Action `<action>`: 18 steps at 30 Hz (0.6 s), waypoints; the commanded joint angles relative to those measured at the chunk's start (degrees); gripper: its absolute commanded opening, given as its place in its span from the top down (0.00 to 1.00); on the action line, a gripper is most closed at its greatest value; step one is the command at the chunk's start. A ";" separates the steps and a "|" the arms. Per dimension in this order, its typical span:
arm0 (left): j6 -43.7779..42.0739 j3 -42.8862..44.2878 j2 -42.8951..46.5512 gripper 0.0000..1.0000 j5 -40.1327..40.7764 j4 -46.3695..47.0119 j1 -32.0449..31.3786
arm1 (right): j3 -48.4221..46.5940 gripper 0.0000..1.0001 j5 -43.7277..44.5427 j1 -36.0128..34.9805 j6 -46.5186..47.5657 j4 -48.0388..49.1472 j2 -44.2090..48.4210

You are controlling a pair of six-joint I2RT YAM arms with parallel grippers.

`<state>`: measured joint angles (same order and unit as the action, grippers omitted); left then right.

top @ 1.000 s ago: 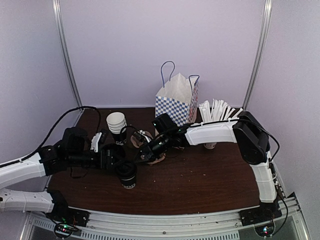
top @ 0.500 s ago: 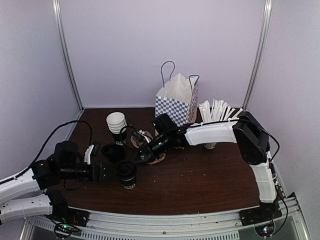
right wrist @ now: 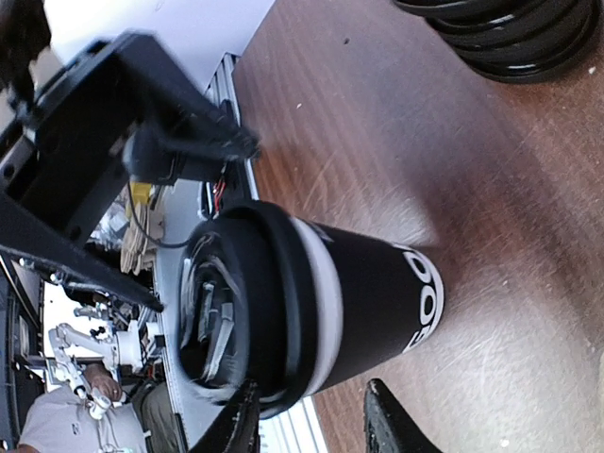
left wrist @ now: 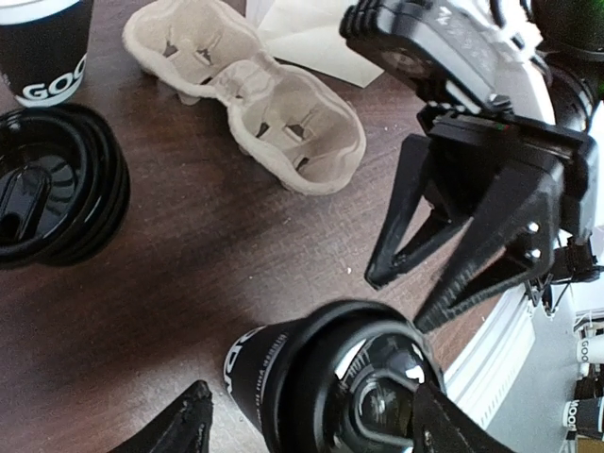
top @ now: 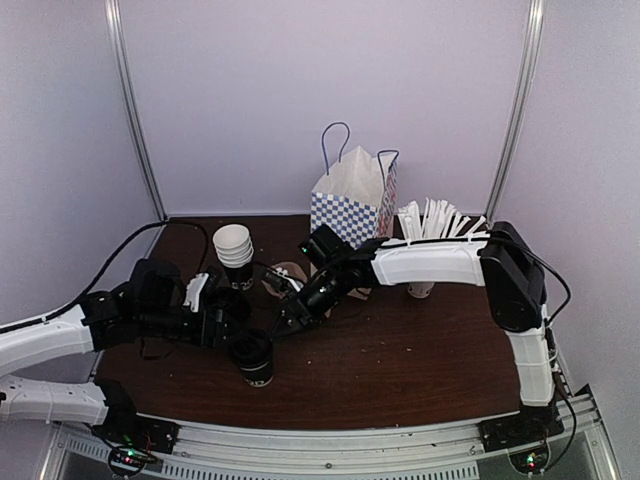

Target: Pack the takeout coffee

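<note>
The takeout coffee [top: 255,358], a small black paper cup with pale print and a black lid, stands upright near the table's front left. In the left wrist view the cup [left wrist: 330,387] sits between the spread fingers of my left gripper [left wrist: 311,420], which is open. My left gripper [top: 238,328] is at the cup's left in the top view. My right gripper [top: 286,318] is open just behind and right of the cup. In the right wrist view the cup [right wrist: 321,307] lies just beyond the open right gripper [right wrist: 311,420].
A blue-checkered paper bag [top: 355,200] stands at the back. A stack of lidless black cups [top: 233,250] and a cardboard cup carrier [left wrist: 255,104] are behind the coffee. A stack of black lids [left wrist: 47,198] lies left. A white cup of sticks [top: 430,230] stands back right.
My left arm drew back to the left, then came back right with its open fingers around the cup. My right gripper opened partway near the cup, shifting slightly.
</note>
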<state>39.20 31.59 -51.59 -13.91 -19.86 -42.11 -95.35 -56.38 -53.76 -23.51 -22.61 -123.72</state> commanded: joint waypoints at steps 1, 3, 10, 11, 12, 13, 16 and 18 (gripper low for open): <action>-4.32 3.02 -3.38 0.27 -2.87 1.77 -0.17 | -0.47 0.61 1.05 -0.47 3.81 -3.71 3.80; -4.52 2.89 -4.64 0.27 -4.72 3.43 -0.17 | -0.85 0.61 0.72 -0.47 3.88 -3.78 3.71; -6.40 3.75 -8.44 0.28 -6.03 4.86 -0.12 | -0.42 0.61 2.55 -0.47 9.25 -8.02 6.54; -6.41 4.04 -8.57 0.28 -6.02 4.68 -0.16 | 1.19 0.61 3.57 -0.54 10.67 -8.17 8.01; -6.35 4.04 -8.35 0.29 -5.85 4.73 -0.12 | 3.29 0.61 4.77 -0.74 12.03 -7.93 9.52; -6.20 4.05 -7.90 0.29 -5.25 4.34 -0.17 | 5.73 0.62 6.07 -0.93 13.80 -7.83 11.00; -5.21 4.58 -4.24 0.28 -0.44 0.29 -0.17 | 7.95 0.62 8.23 -1.09 15.62 -8.28 13.43; -2.06 4.09 0.40 0.27 3.42 -2.08 -0.17 | 7.30 0.62 9.09 -1.04 16.65 -9.26 13.80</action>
<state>34.41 33.63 -57.95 -16.97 -18.94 -42.11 -88.36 -51.20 -54.35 -11.57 -30.59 -112.57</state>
